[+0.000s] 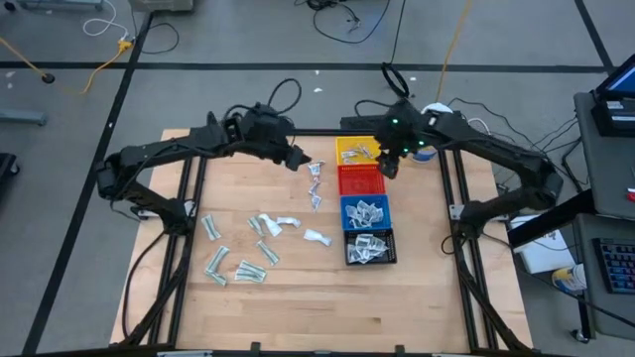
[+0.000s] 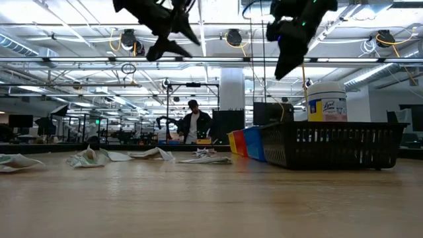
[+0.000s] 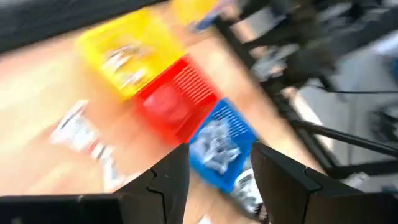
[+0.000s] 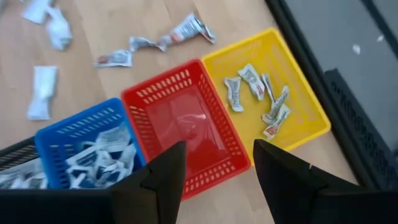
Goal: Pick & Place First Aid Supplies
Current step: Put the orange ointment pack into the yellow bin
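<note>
L wrist view blurred; packets point(image 3: 78, 127) smeared.

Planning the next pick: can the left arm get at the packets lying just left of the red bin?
Probably yes. The left gripper hangs open and empty above the table, close to those packets, which lie loose on bare wood beside the red bin. Nothing covers them.

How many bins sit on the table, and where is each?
4, in one column on the table's right half in the high view: yellow bin farthest back, then red bin, blue bin, and black bin nearest the front. None appears hidden.
</note>
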You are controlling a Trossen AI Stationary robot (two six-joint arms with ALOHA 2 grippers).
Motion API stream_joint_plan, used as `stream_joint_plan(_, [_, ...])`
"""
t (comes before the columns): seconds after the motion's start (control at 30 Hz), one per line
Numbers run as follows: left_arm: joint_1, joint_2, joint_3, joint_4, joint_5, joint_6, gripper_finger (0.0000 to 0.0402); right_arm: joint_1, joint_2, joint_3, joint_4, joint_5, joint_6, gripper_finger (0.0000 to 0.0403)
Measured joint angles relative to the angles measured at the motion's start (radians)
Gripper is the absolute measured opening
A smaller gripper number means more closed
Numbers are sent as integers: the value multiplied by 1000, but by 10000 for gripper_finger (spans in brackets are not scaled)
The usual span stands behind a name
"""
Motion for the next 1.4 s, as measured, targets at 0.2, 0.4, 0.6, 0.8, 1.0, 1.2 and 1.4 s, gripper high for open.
stream_joint_plan(0.2, [3,120,184,-315,-126,-33,174,7,-116,0,-5,1,77,180])
stream_joint_plan(0.4, [3,268,359,-524,-194,-147,174,8,-170,0,-9,-2,105,180])
stream_joint_plan(0.6, [-37,387,425,-567,-194,-307,174,8,-205,0,-9,0,99,180])
stream_joint_plan(0.8, [-92,489,425,-562,-194,-446,174,8,-231,0,-11,0,98,180])
stream_joint_plan(1.0, [-145,599,425,-550,-219,-552,174,8,-245,0,-11,-3,71,180])
stream_joint_plan(1.2, [-180,679,425,-542,-265,-646,175,8,-246,0,-16,-4,44,180])
stream_joint_plan(1.4, [-207,745,425,-519,-277,-691,175,8,-246,0,-24,-4,26,180])
